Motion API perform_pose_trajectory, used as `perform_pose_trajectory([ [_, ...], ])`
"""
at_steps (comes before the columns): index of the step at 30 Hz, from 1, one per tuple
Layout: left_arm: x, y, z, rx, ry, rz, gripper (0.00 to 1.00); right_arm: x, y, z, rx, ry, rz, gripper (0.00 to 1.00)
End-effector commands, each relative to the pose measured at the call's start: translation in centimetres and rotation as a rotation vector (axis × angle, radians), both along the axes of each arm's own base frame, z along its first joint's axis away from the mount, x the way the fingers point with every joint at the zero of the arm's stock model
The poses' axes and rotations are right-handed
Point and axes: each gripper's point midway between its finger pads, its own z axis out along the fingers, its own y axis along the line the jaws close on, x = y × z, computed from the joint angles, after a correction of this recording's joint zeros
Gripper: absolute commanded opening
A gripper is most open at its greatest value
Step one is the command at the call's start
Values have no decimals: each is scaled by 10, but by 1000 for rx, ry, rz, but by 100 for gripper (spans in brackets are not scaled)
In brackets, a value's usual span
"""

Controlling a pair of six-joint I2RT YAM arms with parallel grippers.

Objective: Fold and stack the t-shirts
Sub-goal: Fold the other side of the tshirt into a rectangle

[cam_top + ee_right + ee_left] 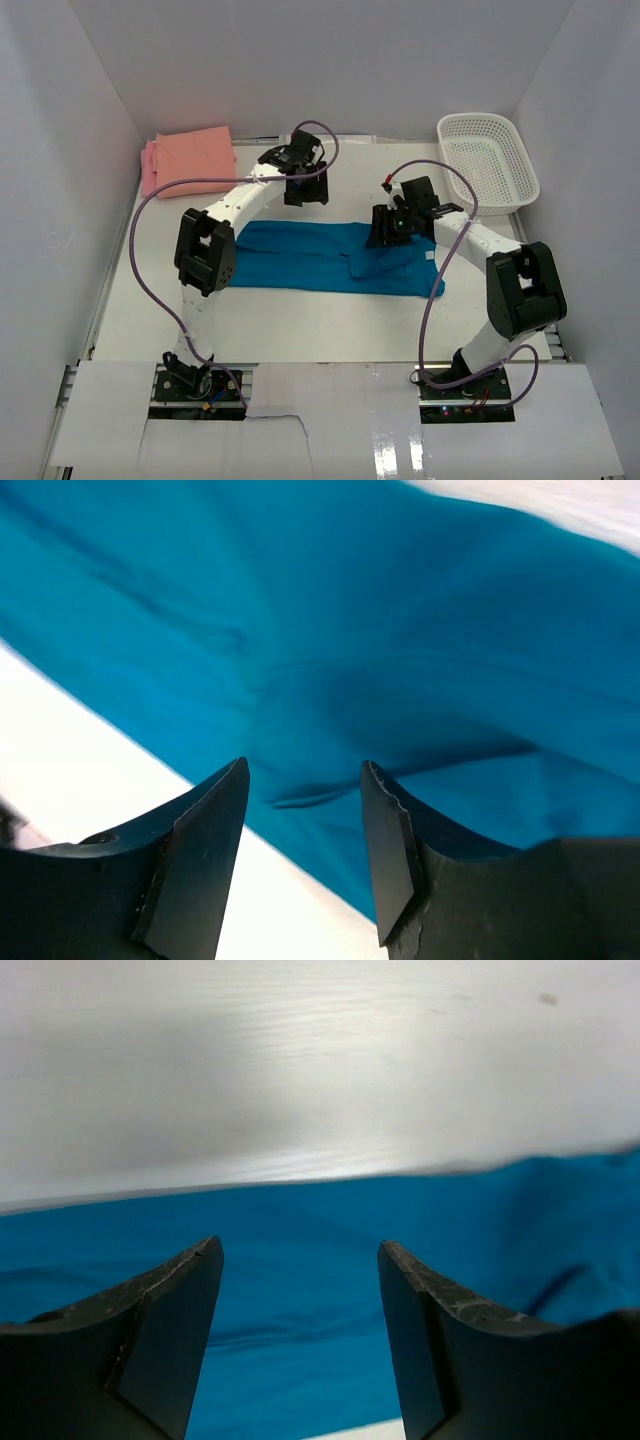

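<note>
Far left on the table (300, 325), two shirts (190, 155) lie folded; the blue shirt (300, 255) is half folded; left fingers (150, 1350) and right fingers (190, 870) are spread, empty.

1. the top external camera is looking down from behind the near edge, covering the whole tabletop (300, 320).
2. the left wrist camera is looking closely across the far edge of the teal t-shirt (300, 1290).
3. the right wrist camera is closely sharing that cloth.

Matt teal cloth t-shirt (300, 255) on smooth white table (300, 318)
</note>
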Motion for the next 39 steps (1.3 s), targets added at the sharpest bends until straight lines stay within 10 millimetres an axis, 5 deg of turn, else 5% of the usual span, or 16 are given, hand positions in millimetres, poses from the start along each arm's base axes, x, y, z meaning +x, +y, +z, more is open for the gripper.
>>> perform_pose_trajectory([
  [1, -28, -72, 32, -180, 10, -213, 74, 25, -26, -6, -132, -34, -79, 55],
  [9, -68, -144, 28, -414, 141, -378, 74, 30, -58, -22, -304, -17, -169, 54],
  [17, -84, -183, -15, -550, 303, -450, 74, 33, -74, -33, -402, 0, -203, 54],
  [24, -84, -190, -46, -545, 351, -438, 74, 32, -77, -45, -423, 26, -192, 46],
  [31, -79, -184, -56, -502, 335, -413, 74, 27, -75, -43, -411, 36, -183, 8],
  [39, -76, -179, -63, -462, 322, -395, 74, 16, -80, -29, -401, 5, -189, 9],
])
